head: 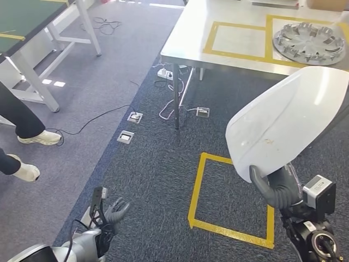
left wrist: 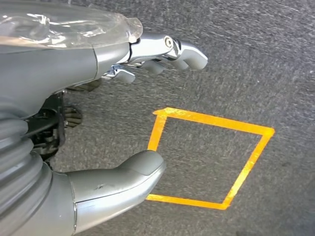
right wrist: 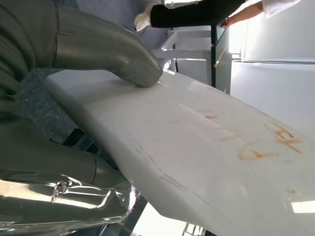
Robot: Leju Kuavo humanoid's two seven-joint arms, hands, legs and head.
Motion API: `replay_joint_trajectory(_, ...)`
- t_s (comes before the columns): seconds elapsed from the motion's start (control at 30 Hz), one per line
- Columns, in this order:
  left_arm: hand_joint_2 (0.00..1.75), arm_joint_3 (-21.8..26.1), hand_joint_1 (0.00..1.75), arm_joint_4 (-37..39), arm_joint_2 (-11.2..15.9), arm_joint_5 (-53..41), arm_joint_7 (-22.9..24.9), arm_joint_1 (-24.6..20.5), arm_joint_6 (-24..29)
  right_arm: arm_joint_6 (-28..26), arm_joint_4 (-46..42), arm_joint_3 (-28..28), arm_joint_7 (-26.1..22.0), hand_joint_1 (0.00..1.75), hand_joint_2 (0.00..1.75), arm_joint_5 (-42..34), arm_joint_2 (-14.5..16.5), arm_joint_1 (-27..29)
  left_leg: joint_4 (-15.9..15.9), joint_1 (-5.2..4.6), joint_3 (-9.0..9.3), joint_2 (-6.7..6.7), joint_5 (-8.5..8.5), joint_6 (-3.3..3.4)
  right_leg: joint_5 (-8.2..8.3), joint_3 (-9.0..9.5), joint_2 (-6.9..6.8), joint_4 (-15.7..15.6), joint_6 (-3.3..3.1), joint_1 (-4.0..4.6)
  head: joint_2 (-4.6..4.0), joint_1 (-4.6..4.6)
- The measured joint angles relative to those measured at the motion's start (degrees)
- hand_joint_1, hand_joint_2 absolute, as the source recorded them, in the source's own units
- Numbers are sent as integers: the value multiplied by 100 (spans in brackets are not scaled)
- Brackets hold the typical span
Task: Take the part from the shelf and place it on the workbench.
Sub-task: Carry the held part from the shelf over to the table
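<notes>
My right hand (head: pixel 275 188) grips a large white curved plastic panel (head: pixel 288 117) at frame right; my left hand (head: pixel 115 212), lower left, seems empty.

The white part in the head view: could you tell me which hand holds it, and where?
The right hand grips the white part at its lower end.

one white part (head: pixel 288 117), one hubcap (head: pixel 309 42), two tables (head: pixel 193 33). three yellow tape squares (head: pixel 230 199), one on the carpet and two on the near table. three floor sockets (head: pixel 125 137), two shoes (head: pixel 39 138), two hands (head: pixel 117 212).
</notes>
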Motion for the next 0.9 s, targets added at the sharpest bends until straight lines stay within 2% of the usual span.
replay_joint_trajectory(0.03,175,-1,0,0,1,1,2,0,-3,-13,-4,-4,9,175,175,-7,0,0,-130,-6,41,10,77,33,-43,18,5,20,41,8,0,4)
replay_joint_trajectory(0.1,175,-2,0,0,1,3,5,-3,-9,-25,-17,-8,16,175,175,-22,1,-1,-138,-24,74,6,60,119,-95,41,10,52,103,9,0,18)
replay_joint_trajectory(0.17,175,-2,0,0,1,9,1,-7,-16,-40,-31,-18,16,175,175,-45,0,-3,-148,-25,154,-7,39,187,-174,-33,1,268,148,-14,0,33)
replay_joint_trajectory(0.23,175,-2,0,0,8,15,-3,-16,-21,-66,-40,-43,12,175,175,-85,1,-7,-156,-36,242,-10,-22,248,-395,-378,-6,924,182,-28,0,50)
replay_joint_trajectory(0.3,175,-2,0,0,14,16,-4,-14,-23,-92,-41,-83,7,175,175,-130,2,-3,-155,-58,317,-19,-95,280,-699,-863,-6,1708,199,-26,0,62)
replay_joint_trajectory(0.33,175,-2,0,0,14,16,-4,-6,-24,-104,-41,-108,6,175,175,-149,1,0,-155,-68,363,-29,-136,284,-759,-1025,-6,1894,197,-26,0,63)
replay_joint_trajectory(0.37,175,-2,0,0,14,16,-4,2,-24,-115,-40,-135,7,175,175,-166,1,1,-155,-77,423,-41,-180,283,-701,-1092,-6,1871,185,-24,0,66)
replay_joint_trajectory(0.4,175,-2,0,0,14,16,-4,7,-24,-123,-42,-162,6,175,175,-181,0,-1,-155,-81,493,-51,-228,276,-504,-1044,-5,1615,162,-20,0,68)
replay_joint_trajectory(0.47,175,-2,0,1,13,16,-4,7,-25,-129,-46,-206,3,175,175,-202,1,-7,-158,-88,628,-63,-329,248,65,-804,-2,791,99,2,0,83)
replay_joint_trajectory(0.5,175,-2,0,1,13,20,-7,2,-25,-131,-49,-224,1,175,175,-211,2,-15,-159,-93,666,-69,-368,226,230,-702,-3,460,71,21,0,98)
replay_joint_trajectory(0.53,175,-2,0,1,13,26,-9,-3,-25,-133,-51,-244,-2,175,175,-218,2,-21,-166,-95,682,-74,-397,199,329,-631,-1,262,42,41,0,111)
replay_joint_trajectory(0.63,175,-2,0,0,14,45,-14,0,-24,-144,-69,-305,-18,175,175,-230,2,-42,-124,-99,703,-73,-420,109,336,-496,3,120,-50,55,0,121)
replay_joint_trajectory(0.67,175,-2,0,0,14,48,-16,2,-24,-147,-79,-326,-26,175,175,-234,1,-54,-6,-97,667,-65,-437,87,329,-442,6,83,-77,45,0,119)
replay_joint_trajectory(0.7,175,-2,0,0,14,50,-19,-1,-24,-152,-88,-346,-31,175,175,-241,0,-70,226,-90,546,-57,-493,69,323,-379,10,58,-101,37,0,113)
replay_joint_trajectory(0.73,175,-2,0,0,17,51,-20,-3,-24,-155,-95,-364,-36,175,175,-249,0,-85,573,-85,343,-50,-590,53,304,-336,11,40,-121,31,0,108)
replay_joint_trajectory(0.8,175,-2,0,0,28,56,-22,7,-24,-157,-97,-392,-37,175,175,-259,0,-102,1344,-84,-189,-48,-856,29,238,-277,17,35,-150,35,0,92)
replay_joint_trajectory(0.83,175,-2,0,1,33,58,-22,21,-24,-156,-97,-402,-37,175,175,-261,0,-99,1551,-84,-392,-48,-921,24,198,-236,22,35,-153,36,0,87)
replay_joint_trajectory(0.87,175,-2,0,1,36,60,-22,34,-24,-155,-97,-413,-38,175,175,-262,0,-99,1559,-84,-499,-47,-876,28,154,-186,26,35,-153,38,0,83)
replay_joint_trajectory(0.9,175,-2,0,1,39,60,-22,41,-24,-153,-97,-423,-38,175,175,-265,0,-101,1347,-84,-489,-47,-699,43,107,-125,30,35,-148,40,0,77)
